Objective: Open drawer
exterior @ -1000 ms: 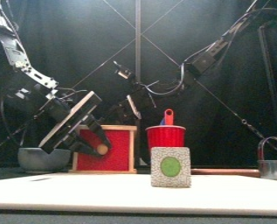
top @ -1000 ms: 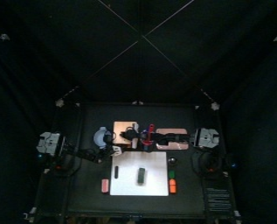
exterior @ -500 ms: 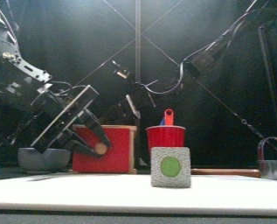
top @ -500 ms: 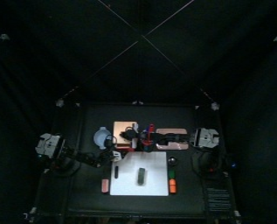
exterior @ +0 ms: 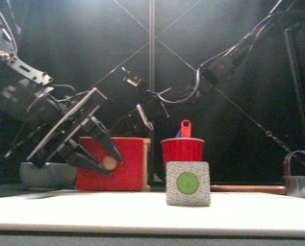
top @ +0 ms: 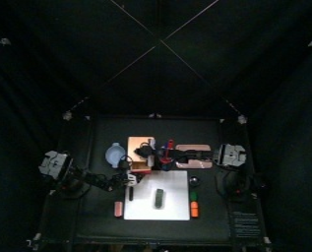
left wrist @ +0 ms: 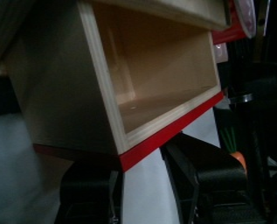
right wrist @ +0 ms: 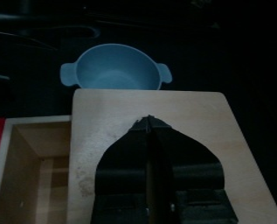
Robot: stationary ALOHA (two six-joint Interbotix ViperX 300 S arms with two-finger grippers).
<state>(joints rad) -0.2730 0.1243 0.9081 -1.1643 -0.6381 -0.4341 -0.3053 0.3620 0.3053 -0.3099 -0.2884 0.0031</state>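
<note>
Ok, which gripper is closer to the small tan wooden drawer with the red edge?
Left. The left gripper sits right at the drawer's red edge; the right gripper is over the wooden box's top.

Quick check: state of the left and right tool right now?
Left tool: open, pulling the drawer open by its knob, close in front of the wooden drawer.
Right tool: jaws look shut on top of the wooden box; holding nothing that shows.

A red plastic cup [exterior: 183, 151] and a speckled box with a green oval label [exterior: 187, 184] crowd the red-fronted wooden box [exterior: 124, 165], whose left side the left pincer [exterior: 101, 157] blocks.
</note>
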